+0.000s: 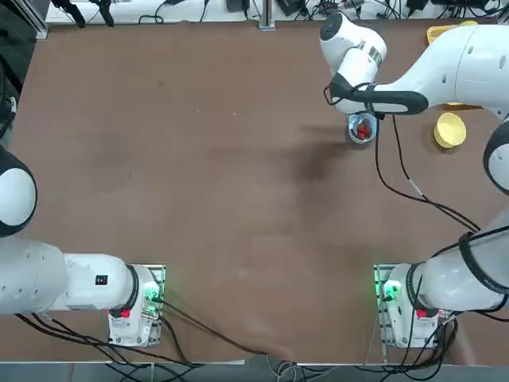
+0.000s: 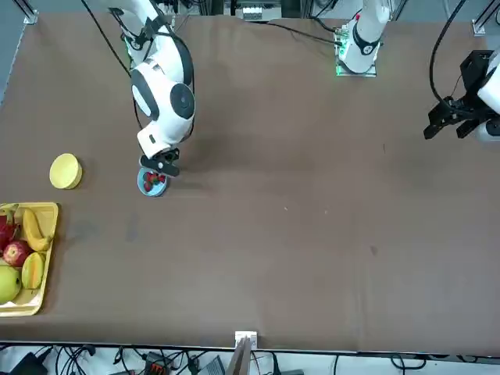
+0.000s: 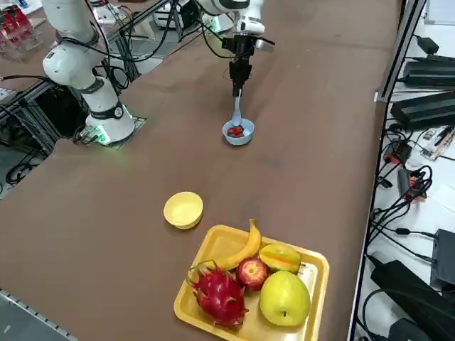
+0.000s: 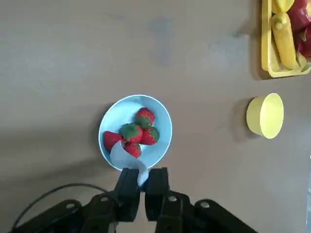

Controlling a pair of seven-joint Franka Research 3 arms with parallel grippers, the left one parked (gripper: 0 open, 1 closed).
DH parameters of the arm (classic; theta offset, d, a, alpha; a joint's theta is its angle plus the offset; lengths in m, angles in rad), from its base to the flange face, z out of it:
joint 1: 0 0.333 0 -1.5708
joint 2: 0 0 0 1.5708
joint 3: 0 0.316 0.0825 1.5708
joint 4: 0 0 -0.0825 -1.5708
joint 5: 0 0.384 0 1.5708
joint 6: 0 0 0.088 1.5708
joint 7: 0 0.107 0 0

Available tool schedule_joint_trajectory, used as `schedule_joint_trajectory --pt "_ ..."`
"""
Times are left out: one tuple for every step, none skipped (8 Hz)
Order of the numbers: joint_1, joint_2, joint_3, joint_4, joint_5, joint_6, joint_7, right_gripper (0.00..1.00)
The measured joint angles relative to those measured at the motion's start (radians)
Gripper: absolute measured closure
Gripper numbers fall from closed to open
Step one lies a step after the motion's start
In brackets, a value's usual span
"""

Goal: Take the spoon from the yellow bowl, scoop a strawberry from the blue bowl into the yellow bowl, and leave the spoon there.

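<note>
My right gripper is shut on the handle of the pale spoon and hangs straight above the blue bowl. The spoon points down, with its scoop inside the bowl at the rim and against one of the several strawberries. From the side, the gripper stands over the blue bowl. The yellow bowl sits empty on the table, well apart from the blue bowl. From overhead, the yellow bowl is to the right of the blue bowl, which the arm partly covers.
A rectangular yellow tray with a banana, an apple, a dragon fruit and other fruit lies beyond the yellow bowl, near the table's right edge. The tray is at the front view's left edge.
</note>
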Motion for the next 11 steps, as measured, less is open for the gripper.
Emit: schedule_joint_trajectory --pt "0.0 -0.005 0.0 -0.005 0.0 0.008 0.0 0.89" --pt "0.0 -0.008 0.0 -0.006 0.0 0.017 -0.001 0.89" --pt "-0.001 -0.01 0.0 -0.006 0.0 0.026 -0.004 0.89" --pt "-0.001 -0.012 0.0 -0.006 0.0 0.03 -0.021 0.89" --pt "-0.001 -0.014 -0.001 -0.006 0.0 0.036 -0.037 0.89" --pt "-0.002 -0.017 -0.001 -0.006 0.0 0.04 -0.044 0.89" --pt "-0.002 -0.019 -0.001 -0.006 0.0 0.044 -0.047 0.89" --pt "-0.002 -0.02 -0.001 -0.006 0.0 0.047 -0.052 0.89" --pt "-0.006 -0.023 -0.001 -0.006 0.0 0.051 -0.064 0.89" --pt "-0.015 -0.028 -0.001 -0.006 0.0 0.053 -0.085 0.89" --pt "-0.028 -0.034 -0.001 -0.006 0.001 0.056 -0.109 0.89"
